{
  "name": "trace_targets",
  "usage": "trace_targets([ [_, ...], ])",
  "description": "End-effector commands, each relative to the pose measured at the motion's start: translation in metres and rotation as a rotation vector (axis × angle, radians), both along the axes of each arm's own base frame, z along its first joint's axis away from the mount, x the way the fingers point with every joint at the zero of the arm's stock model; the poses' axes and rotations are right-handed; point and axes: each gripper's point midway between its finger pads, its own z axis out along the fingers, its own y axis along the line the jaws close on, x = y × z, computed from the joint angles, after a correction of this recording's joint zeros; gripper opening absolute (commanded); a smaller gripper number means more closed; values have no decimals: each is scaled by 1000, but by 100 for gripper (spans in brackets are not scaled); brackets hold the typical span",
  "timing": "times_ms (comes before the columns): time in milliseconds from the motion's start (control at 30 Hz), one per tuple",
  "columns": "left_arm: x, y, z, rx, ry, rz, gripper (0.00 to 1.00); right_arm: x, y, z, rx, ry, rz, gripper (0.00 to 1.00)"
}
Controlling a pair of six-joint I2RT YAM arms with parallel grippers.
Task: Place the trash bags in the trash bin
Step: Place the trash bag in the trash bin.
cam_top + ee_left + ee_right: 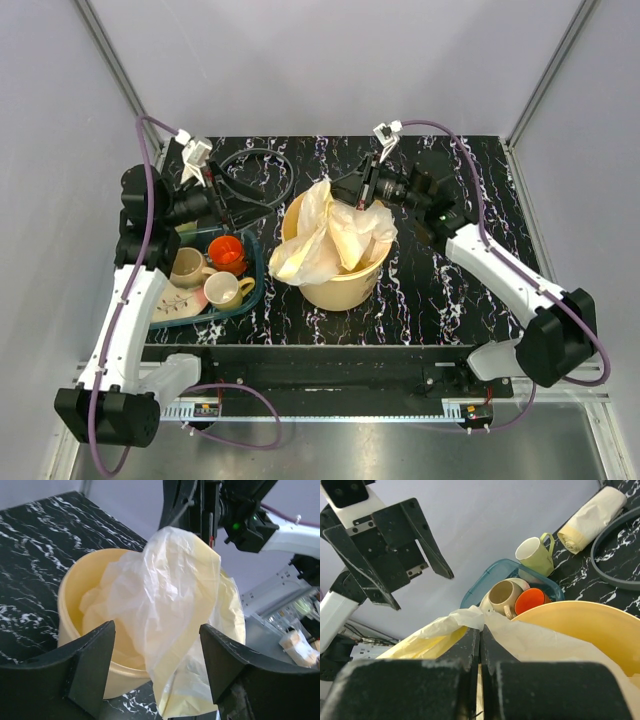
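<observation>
Overhead looks down; wrist views closely share bin (340, 290).

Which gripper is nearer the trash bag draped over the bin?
Right. The right gripper pinches the trash bag over the trash bin; the left gripper stands open to the bin's left, apart from the bag.

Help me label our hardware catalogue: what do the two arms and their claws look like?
Both the left arm and right arm have white tubular links between chunky black joints, each trailed by a purple cable. The left claw and right claw each have two flat, matte black, wedge-shaped fingers. A small white bracket sits near each wrist.
</observation>
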Motion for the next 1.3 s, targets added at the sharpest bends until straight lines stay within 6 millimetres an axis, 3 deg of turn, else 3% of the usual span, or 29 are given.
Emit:
trace_targets([
  [0, -34, -20, 13, 7, -73, -150, 73, -22, -6, 52, 46, -209, 50, 0],
  [67, -40, -31, -3, 61, -74, -182, 74, -25, -3, 52, 36, -221, 78, 0],
  [167, -39, -40, -9, 101, -73, -197, 77, -26, -3, 54, 18, -237, 89, 0],
  [333, -34, -49, 6, 137, -185, -162, 80, -27, -3, 59, -5, -266, 102, 0],
  [533, -31, -48, 20, 196, -308, -41, 67, -30, -1, 57, -38, -289, 122, 0],
  [667, -41, -53, 28, 233, -384, -48, 56, -27, 1, 56, -55, -293, 107, 0],
  [933, -74, -69, 44, 173, -419, -185, 59, -27, 1, 57, -73, -309, 94, 0],
  [1100, -62, -70, 43, 192, -407, -122, 54, -35, 5, 57, -73, -322, 125, 0],
  [1267, -65, -80, 37, 208, -387, -141, 54, -42, 6, 58, -85, -358, 124, 0],
])
